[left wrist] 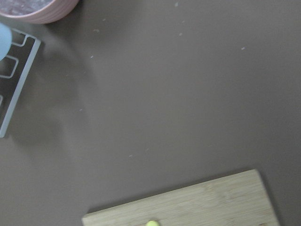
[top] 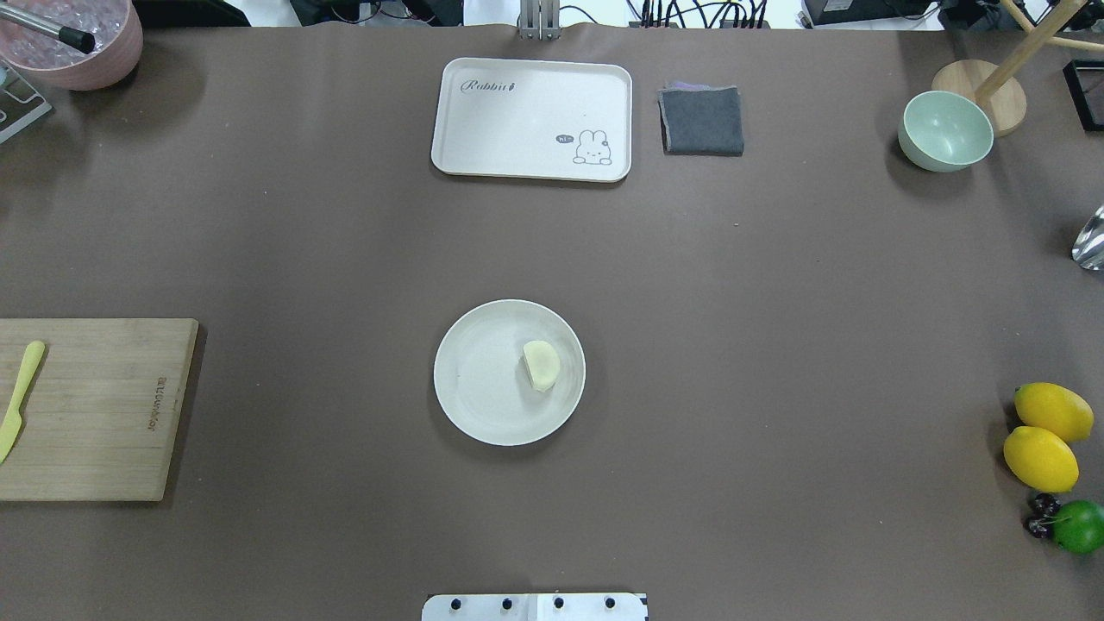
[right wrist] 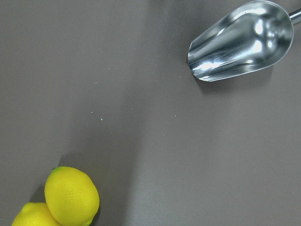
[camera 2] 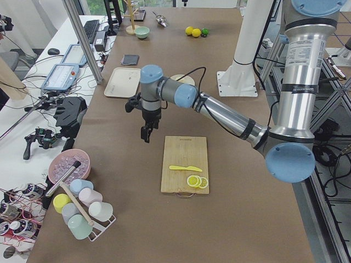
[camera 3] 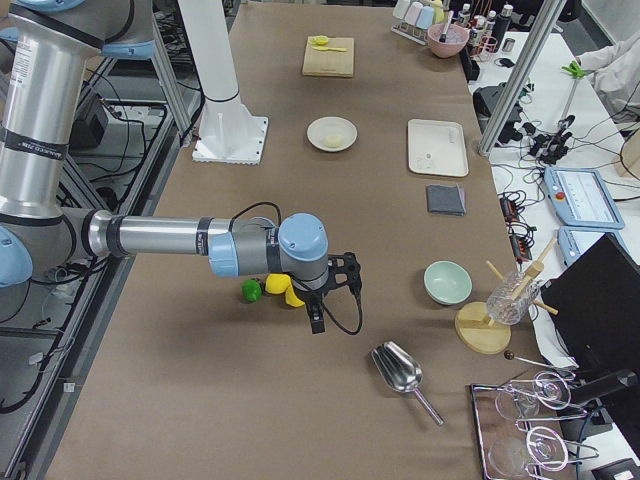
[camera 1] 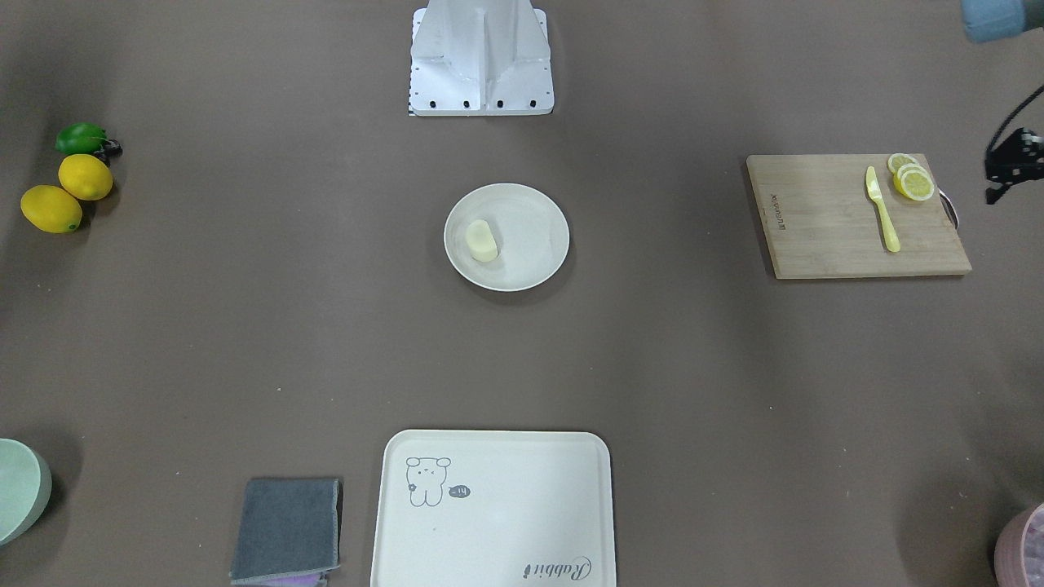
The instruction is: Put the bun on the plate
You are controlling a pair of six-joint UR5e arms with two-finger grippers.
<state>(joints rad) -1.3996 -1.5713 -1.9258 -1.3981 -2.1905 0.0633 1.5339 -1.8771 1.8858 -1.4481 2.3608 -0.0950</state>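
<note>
The pale cream bun (camera 1: 481, 240) (top: 541, 365) lies on the round off-white plate (camera 1: 534, 216) (top: 479, 384) at the table's middle, on the half of the plate toward the robot's right. My left gripper (camera 2: 146, 134) hangs over bare table beside the cutting board, far from the plate. Only its edge shows in the front-facing view (camera 1: 997, 194), but it is open. My right gripper (camera 3: 316, 322) hovers by the lemons at the table's other end, and it is open too. Neither gripper holds anything that I can see.
A wooden cutting board (camera 1: 824, 220) carries a yellow knife (camera 1: 882, 210) and lemon slices (camera 1: 912, 178). A cream tray (top: 517, 112), a grey cloth (top: 701, 121) and a green bowl (top: 944, 131) line the far edge. Two lemons (top: 1044, 435) and a metal scoop (right wrist: 240, 40) lie at the right end.
</note>
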